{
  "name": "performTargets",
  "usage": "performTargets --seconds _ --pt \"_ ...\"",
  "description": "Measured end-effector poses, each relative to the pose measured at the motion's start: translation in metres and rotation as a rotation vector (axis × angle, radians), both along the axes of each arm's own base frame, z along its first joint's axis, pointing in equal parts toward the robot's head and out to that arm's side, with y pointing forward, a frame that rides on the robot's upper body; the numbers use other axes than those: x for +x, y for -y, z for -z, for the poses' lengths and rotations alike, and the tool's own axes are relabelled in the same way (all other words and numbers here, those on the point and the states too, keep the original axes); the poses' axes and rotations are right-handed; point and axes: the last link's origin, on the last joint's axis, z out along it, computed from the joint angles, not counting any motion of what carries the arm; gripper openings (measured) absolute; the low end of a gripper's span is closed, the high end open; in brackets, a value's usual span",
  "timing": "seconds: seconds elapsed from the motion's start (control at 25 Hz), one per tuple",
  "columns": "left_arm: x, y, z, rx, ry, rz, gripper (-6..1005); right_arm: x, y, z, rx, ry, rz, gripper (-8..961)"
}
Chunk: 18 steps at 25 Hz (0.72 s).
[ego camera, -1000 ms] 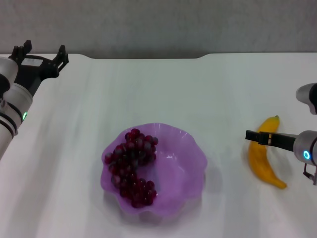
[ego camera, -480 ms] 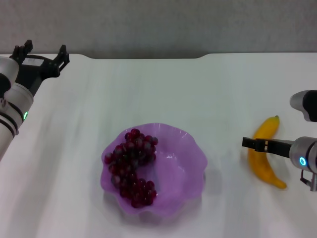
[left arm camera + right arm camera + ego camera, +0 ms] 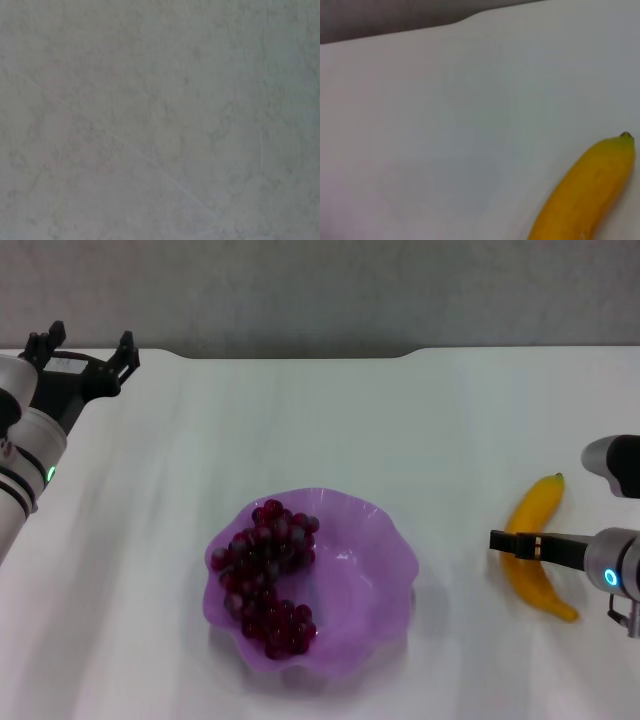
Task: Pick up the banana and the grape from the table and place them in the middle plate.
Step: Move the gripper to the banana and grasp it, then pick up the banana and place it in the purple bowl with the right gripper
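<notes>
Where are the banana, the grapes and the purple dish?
banana (image 3: 530,530): head view, upper half of its yellow body.
grape (image 3: 265,575): head view, middle of the bunch.
middle plate (image 3: 375,565): head view, bare inner wall.

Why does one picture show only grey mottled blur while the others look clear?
Left wrist view: featureless grey mottling, nothing recognisable. Head view: even soft light, faint shadow under the middle plate. Right wrist view: banana close, slightly soft-edged.

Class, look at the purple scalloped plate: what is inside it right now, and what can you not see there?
Inside the middle plate lies the grape bunch, filling its left half; the right half is bare. The plate floor under the bunch is covered. The banana lies outside, on the table.
</notes>
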Motion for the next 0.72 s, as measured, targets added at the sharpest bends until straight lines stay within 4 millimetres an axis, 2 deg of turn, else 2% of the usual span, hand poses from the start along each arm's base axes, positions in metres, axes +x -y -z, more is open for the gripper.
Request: performTargets --seconds 0.68,0.72 --pt "0.0002 0.0 -0.0002 0.001 0.0 0.001 882 0.0042 0.0009 0.0033 -0.01 0.02 -0.006 796" --pt "-0.0001 0.0001 -0.0001 0.001 0.0 0.001 882 0.0036 0.0012 0.0043 -0.016 0.029 -0.017 674"
